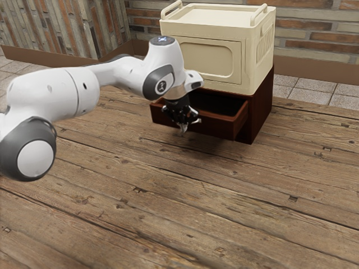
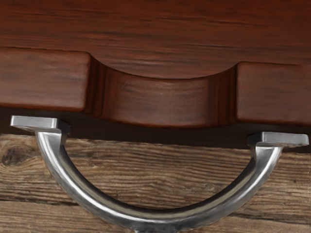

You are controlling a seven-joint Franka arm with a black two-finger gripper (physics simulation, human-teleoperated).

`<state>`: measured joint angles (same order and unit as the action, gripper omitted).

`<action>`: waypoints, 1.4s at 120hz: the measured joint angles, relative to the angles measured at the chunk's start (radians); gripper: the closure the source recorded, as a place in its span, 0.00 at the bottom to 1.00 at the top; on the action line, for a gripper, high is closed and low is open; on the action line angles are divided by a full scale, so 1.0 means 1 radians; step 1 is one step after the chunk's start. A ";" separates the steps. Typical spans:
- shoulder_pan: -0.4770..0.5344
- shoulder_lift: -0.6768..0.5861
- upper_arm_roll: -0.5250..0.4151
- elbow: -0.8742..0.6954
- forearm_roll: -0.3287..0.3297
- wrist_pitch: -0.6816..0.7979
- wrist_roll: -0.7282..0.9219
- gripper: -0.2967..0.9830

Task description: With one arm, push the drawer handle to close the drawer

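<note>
My gripper [image 1: 183, 119] is at the front of the dark red-brown drawer [image 1: 216, 125], pointing down beside its silver handle [image 1: 183, 130]. How its jaws stand cannot be made out. The drawer is pulled out of its cabinet [image 1: 261, 109], with its dark inside showing behind the front panel. In the wrist view, the curved metal handle [image 2: 160, 215] arcs outward from two flat mounts on the drawer front [image 2: 165, 99], which has a scooped notch in its top edge. Part of the handle is hidden by the gripper in the exterior view.
A cream box [image 1: 207, 56] with raised side rails rests on top of the cabinet, just above the open drawer and behind my hand. Wooden planks [image 1: 224, 202] spread around the cabinet, and brick walls [image 1: 314, 31] stand behind.
</note>
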<state>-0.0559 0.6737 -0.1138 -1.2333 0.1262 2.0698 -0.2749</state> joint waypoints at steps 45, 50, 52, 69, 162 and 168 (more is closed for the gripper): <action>-0.013 0.053 0.035 0.043 0.000 0.117 0.013 0.85; -0.013 0.055 0.038 0.044 0.000 0.134 0.014 0.85; -0.014 0.055 0.042 0.044 0.001 0.140 0.014 0.85; -0.016 0.056 0.054 0.056 0.001 0.187 0.017 0.85; -0.022 0.141 0.080 0.150 0.001 0.307 0.027 0.85; -0.023 0.144 0.080 0.156 0.001 0.318 0.028 0.85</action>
<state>-0.0792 0.8176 -0.0338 -1.0778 0.1268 2.3878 -0.2474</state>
